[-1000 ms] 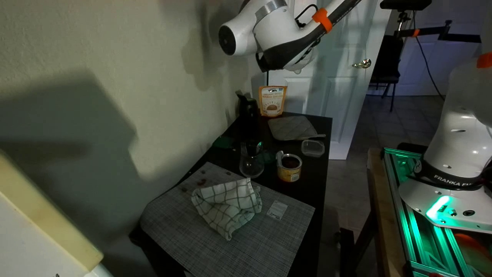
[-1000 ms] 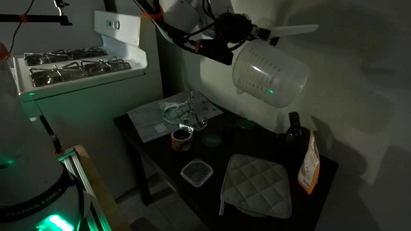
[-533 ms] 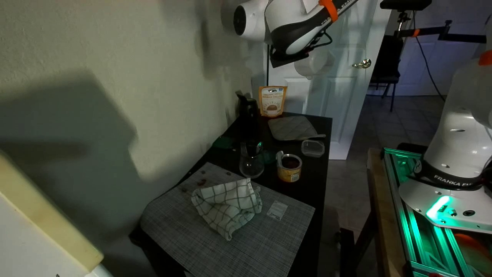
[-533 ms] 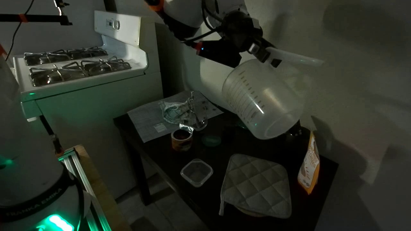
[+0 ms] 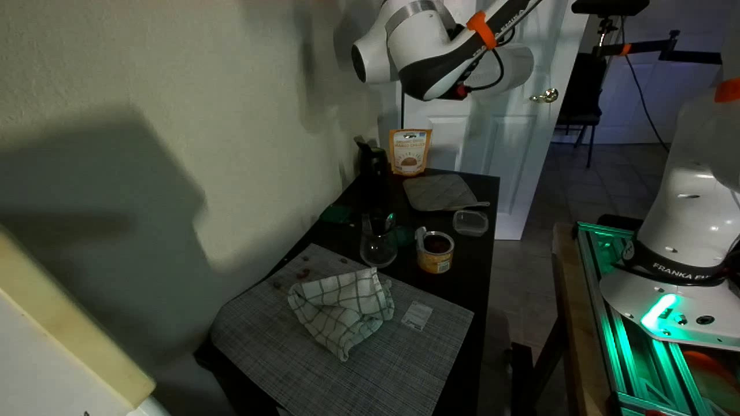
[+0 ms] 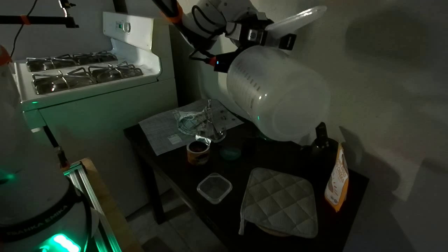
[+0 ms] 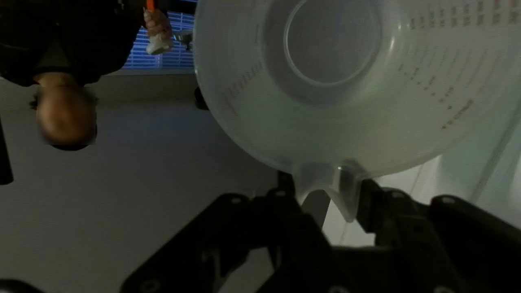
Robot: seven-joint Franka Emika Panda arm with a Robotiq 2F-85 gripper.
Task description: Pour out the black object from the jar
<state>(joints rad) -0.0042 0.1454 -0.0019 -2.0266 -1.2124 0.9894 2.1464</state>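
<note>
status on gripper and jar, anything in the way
Gripper shut on handle of jar. Jar held aloft, tipped sideways, no black object visible inside. Nothing seen blocking it.

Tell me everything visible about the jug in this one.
The jug is round-sided, cloudy-translucent and plastic-looking, with printed measuring marks and a long handle. It hangs tilted in midair, the gripper clamped on the handle; no other contact shows. The wrist view looks into it, and what shows inside looks empty.

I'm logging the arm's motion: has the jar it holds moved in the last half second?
Yes: in an exterior view, the jar has moved rightward and up in the image, closer to the doorknob.
</note>
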